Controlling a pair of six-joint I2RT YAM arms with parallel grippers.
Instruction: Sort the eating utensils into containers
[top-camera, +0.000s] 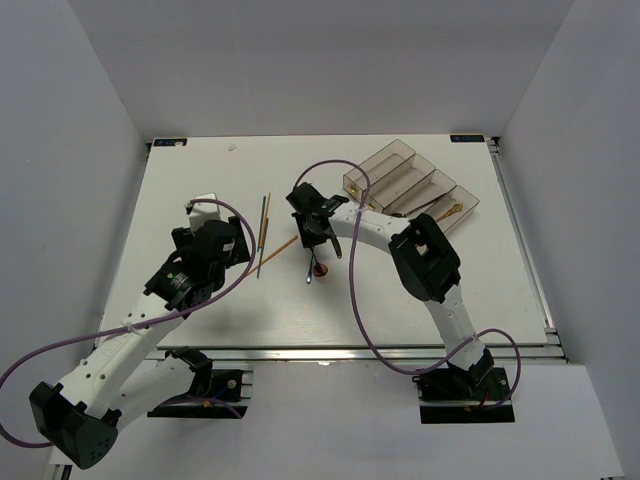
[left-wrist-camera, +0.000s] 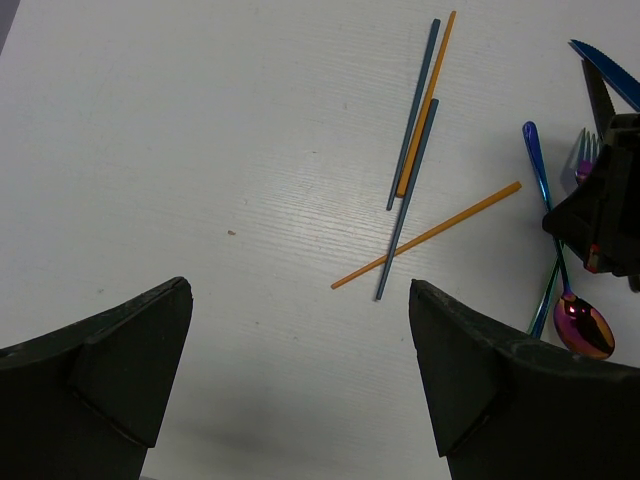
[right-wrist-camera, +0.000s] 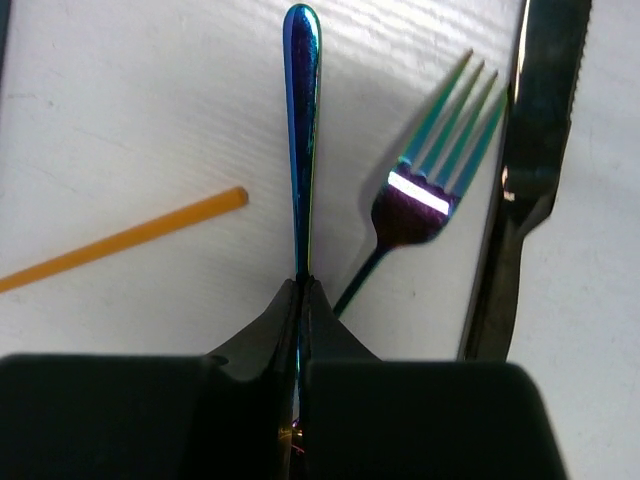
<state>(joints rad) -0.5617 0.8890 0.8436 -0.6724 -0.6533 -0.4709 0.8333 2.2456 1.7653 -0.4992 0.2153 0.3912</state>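
Note:
My right gripper (right-wrist-camera: 302, 285) is shut on the handle of the iridescent spoon (right-wrist-camera: 301, 120); in the top view that gripper (top-camera: 318, 235) is mid-table with the spoon's bowl (top-camera: 318, 268) toward me. An iridescent fork (right-wrist-camera: 425, 190) and a dark serrated knife (right-wrist-camera: 530, 150) lie just right of it. Orange chopsticks (left-wrist-camera: 430, 235) and blue-grey chopsticks (left-wrist-camera: 410, 190) lie crossed on the table. My left gripper (left-wrist-camera: 300, 290) is open and empty, hovering left of the chopsticks (top-camera: 262, 235). The clear joined containers (top-camera: 410, 185) stand at the back right; a gold-toned spoon (top-camera: 450, 212) lies in one.
The right arm's purple cable (top-camera: 350, 290) loops over the table's middle. The right gripper (left-wrist-camera: 600, 210) shows at the right edge of the left wrist view. The white table (top-camera: 200, 180) has walls on three sides.

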